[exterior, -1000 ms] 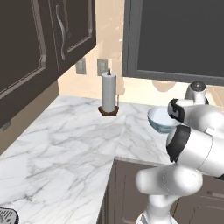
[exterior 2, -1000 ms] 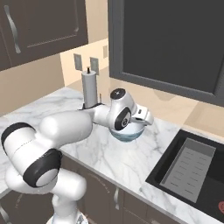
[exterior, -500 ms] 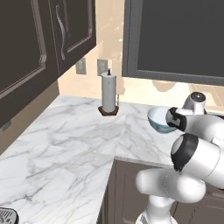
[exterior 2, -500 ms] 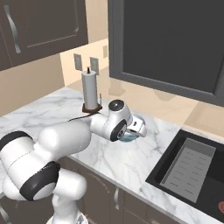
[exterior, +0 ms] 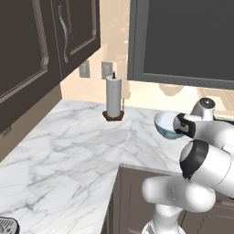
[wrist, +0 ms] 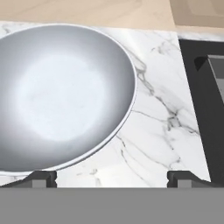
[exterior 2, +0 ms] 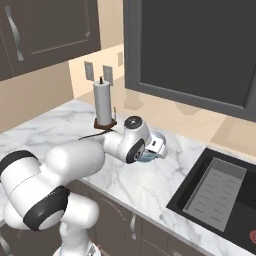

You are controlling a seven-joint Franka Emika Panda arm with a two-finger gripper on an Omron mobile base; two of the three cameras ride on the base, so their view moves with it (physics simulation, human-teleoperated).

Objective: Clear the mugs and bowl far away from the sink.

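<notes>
gripper (wrist: 112,177) fingers apart, empty, mine, poised beside wide glossy blue-grey bowl (wrist: 61,94) on marble desk (wrist: 157,131). bowl probably rigid, slippery, breakable; would pinch near rim.

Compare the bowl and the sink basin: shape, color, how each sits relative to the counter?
Shape: the bowl is round; the sink is rectangular.
Color: the bowl is pale and glossy; the sink is black with a grey ribbed tray.
Pose: the bowl is above the marble counter; the sink is recessed into it.
Both are open-topped hollows.
</notes>
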